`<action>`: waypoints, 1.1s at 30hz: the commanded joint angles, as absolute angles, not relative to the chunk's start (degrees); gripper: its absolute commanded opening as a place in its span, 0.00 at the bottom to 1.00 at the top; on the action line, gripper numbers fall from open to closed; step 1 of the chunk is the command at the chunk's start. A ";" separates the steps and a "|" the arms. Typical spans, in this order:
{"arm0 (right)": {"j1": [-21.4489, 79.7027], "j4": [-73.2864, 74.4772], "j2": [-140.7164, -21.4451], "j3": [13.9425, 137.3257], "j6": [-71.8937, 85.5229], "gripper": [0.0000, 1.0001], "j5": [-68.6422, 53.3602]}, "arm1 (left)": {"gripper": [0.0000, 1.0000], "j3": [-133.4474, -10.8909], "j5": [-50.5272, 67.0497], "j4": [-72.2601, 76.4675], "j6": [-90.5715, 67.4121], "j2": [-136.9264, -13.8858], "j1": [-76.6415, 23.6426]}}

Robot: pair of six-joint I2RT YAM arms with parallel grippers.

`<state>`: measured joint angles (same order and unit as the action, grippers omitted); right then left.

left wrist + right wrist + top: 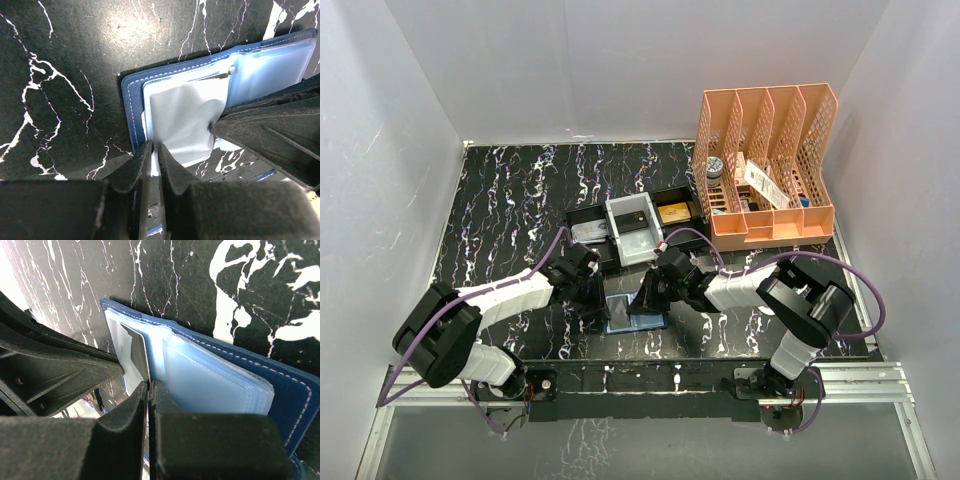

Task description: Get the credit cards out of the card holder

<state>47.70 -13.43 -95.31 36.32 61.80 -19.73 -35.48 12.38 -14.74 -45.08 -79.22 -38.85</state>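
The navy card holder (pixel 634 318) lies open on the black marbled table between both grippers, its pale blue sleeves (pixel 210 385) facing up. In the left wrist view it shows as the card holder (pixel 131 100) with a grey-silver credit card (pixel 182 117) on its left page. My left gripper (pixel 156 148) is shut on the near edge of a pale sleeve of the holder. My right gripper (pixel 150 385) is shut on the edge of the grey credit card (pixel 137 351), which stands up from the sleeve. The right fingers (pixel 260 127) reach in from the right. Other cards are hidden.
A black-and-white compartment tray (pixel 638 228) stands just behind the holder, with a tan block (pixel 672 212) in it. A peach file organizer (pixel 766 170) holding small items stands at the back right. White walls enclose the table.
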 commanded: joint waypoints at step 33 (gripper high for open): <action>41.36 -14.21 -92.08 34.02 56.89 0.00 -28.12 | 0.07 -34.67 10.24 -17.01 -43.94 -80.15 -39.81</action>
